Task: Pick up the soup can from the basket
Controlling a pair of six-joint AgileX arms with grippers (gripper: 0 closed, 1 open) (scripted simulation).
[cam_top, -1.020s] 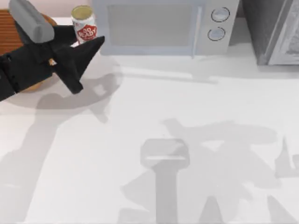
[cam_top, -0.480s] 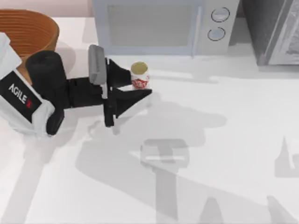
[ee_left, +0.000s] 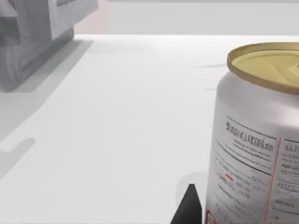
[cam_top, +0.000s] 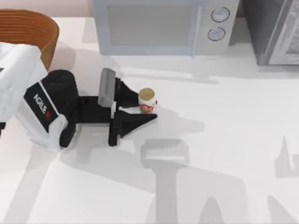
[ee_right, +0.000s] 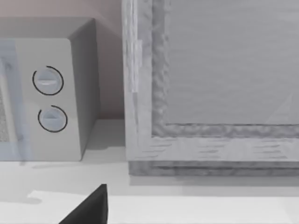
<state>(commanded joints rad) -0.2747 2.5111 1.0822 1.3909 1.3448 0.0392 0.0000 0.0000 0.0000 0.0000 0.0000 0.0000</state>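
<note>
The soup can [cam_top: 146,100], with its red-and-white label and tan-yellow top, stands upright between the black fingers of my left gripper [cam_top: 147,105], which is shut on it. It is out over the white table, well to the right of the basket [cam_top: 32,29] at the back left corner. In the left wrist view the soup can [ee_left: 254,140] looms close, with one dark fingertip [ee_left: 187,210] beside its base. Whether the can touches the table I cannot tell. One dark fingertip [ee_right: 88,209] of my right gripper shows in the right wrist view.
A microwave [cam_top: 163,25] stands along the back edge, just behind the can. A grey cabinet [cam_top: 275,30] is at the back right. The microwave's dials [ee_right: 46,98] and the cabinet front [ee_right: 210,84] face the right wrist camera.
My left gripper has carried the soup can away from the basket, rightward and toward the table's front, and has come lower. The basket is now partly uncovered.
</note>
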